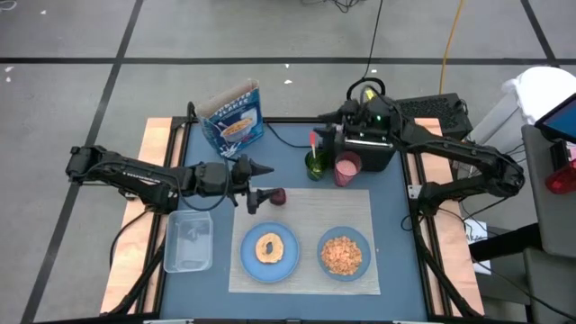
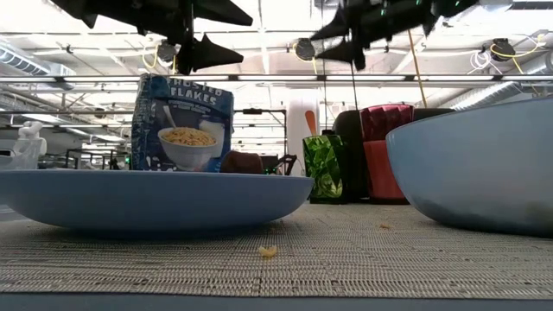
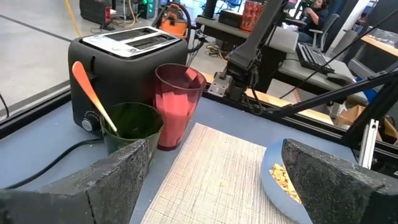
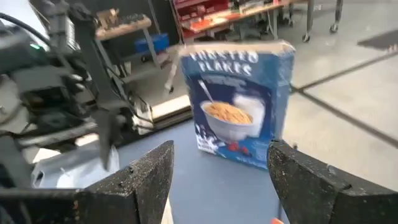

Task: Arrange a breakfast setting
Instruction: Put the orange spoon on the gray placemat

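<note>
Setting inspected with the placemat (image 1: pixel 306 229) as reference. The light-blue plate (image 1: pixel 247 261) sits on the near-left part of the placemat and carries the bagel (image 1: pixel 268 247) at its centre. The light-blue bowl (image 1: pixel 344 255) sits on the near-right part of the placemat and is filled with cereal. These items appear placed.

Outstanding: the orange-handled spoon (image 3: pixel 90 93) stands in the green cup (image 3: pixel 132 126), off the placemat just beyond its far edge, beside the pink cup (image 3: pixel 177 102) and in front of the black toaster (image 3: pixel 124 56). The small dark-red fruit (image 1: pixel 278 196) lies at the far-left edge of the placemat, near the plate but not on it; whether that is its final spot cannot be judged. A few cereal crumbs lie loose on the placemat.

The left gripper (image 1: pixel 259 169) hovers above the bench just beyond the placemat's far-left corner, fingers spread wide and empty. The right gripper (image 1: pixel 326 115) hangs over the toaster area beyond the placemat, fingers apart, holding nothing.

Judgement: largely done; the spoon is likely the main remaining item.
</note>
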Available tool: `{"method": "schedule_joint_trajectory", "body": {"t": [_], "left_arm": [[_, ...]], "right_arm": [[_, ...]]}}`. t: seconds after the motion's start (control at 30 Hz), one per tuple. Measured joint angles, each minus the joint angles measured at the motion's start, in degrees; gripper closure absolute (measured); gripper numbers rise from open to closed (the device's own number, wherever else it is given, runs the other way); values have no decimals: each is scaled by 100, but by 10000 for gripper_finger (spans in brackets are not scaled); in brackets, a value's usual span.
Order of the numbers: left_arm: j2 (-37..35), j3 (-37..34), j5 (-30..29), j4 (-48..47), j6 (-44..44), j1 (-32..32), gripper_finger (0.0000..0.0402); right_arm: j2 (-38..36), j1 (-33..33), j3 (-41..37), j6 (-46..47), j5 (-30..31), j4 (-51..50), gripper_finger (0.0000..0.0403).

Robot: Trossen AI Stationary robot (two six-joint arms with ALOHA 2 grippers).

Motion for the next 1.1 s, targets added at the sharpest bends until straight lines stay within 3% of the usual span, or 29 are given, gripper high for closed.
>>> {"method": "schedule_joint_trajectory", "body": {"t": [0.3, 0.67, 1.1], "left_arm": [[0, 0, -2, -5, -49, 0, 30], [1, 0, -3, -38, -50, 0, 30], [0, 0, -4, -48, -48, 0, 30]], "right_arm": [[946, -696, -7, -458, -1525, 25, 156], [1607, -698, -7, -1061, -1546, 183, 156], [1592, -690, -7, -1802, -1544, -330, 156]]}}
